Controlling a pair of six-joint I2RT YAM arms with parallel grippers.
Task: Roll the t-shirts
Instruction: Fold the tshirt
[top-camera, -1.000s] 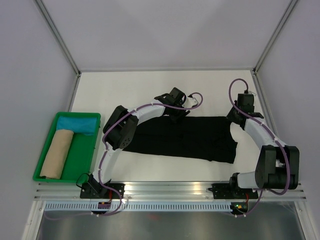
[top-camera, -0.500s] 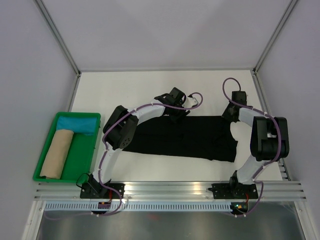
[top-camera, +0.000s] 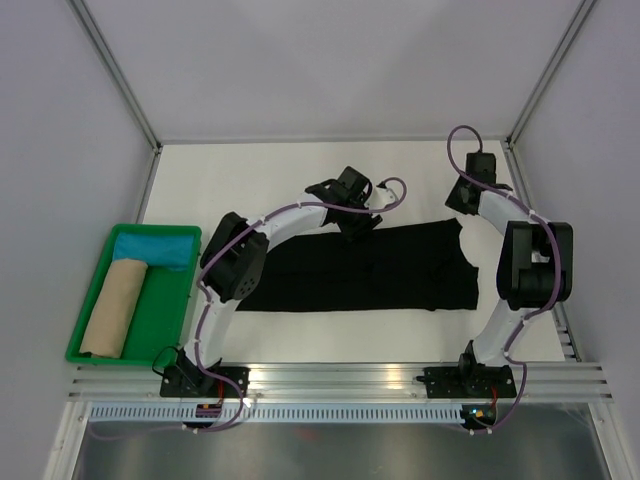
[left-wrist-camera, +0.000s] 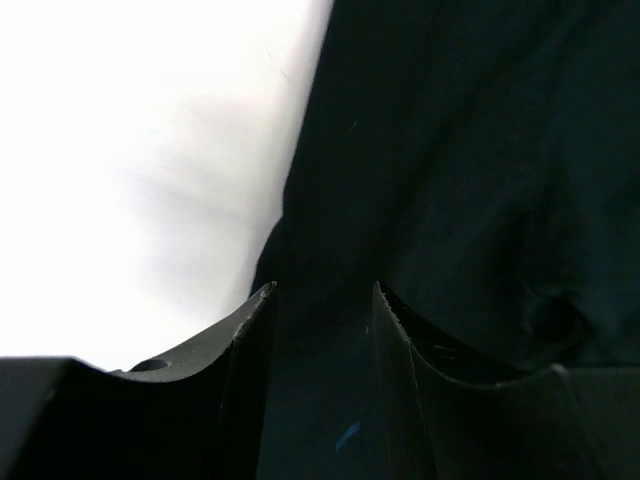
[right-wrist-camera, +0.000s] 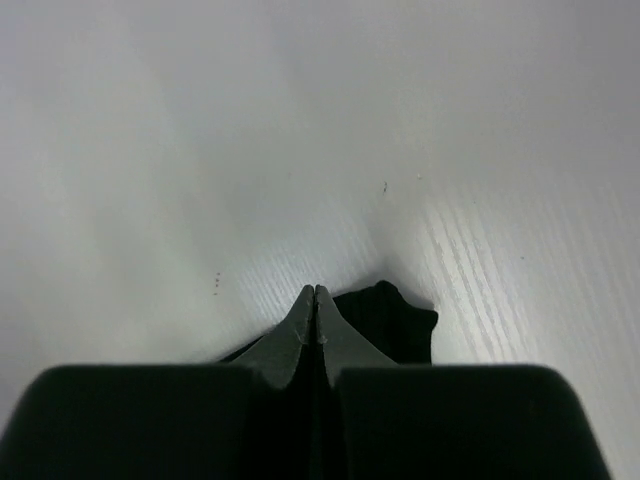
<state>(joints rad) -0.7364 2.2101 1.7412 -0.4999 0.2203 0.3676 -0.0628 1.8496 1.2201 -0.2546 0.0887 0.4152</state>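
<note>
The black t-shirt (top-camera: 370, 270) lies flat across the middle of the white table. My left gripper (top-camera: 356, 226) is at the shirt's far edge, near the middle. In the left wrist view the jaws (left-wrist-camera: 322, 290) stand a little apart with black cloth (left-wrist-camera: 460, 150) filling the gap between them. My right gripper (top-camera: 461, 214) is at the shirt's far right corner. In the right wrist view its jaws (right-wrist-camera: 316, 290) are pressed together, with a bit of black cloth (right-wrist-camera: 400, 325) poking out beside them. A tan roll (top-camera: 115, 305) and a turquoise roll (top-camera: 155, 247) lie in the tray.
A green tray (top-camera: 158, 330) stands at the table's left side. Metal frame posts and grey walls close in the back and sides. An aluminium rail (top-camera: 340, 378) runs along the near edge, where both arm bases sit.
The right gripper has moved away from the bases and the left one has risen a little, drawing the shirt's far edge back. The shirt now lies straighter and flatter, and its near edge has evened out.
</note>
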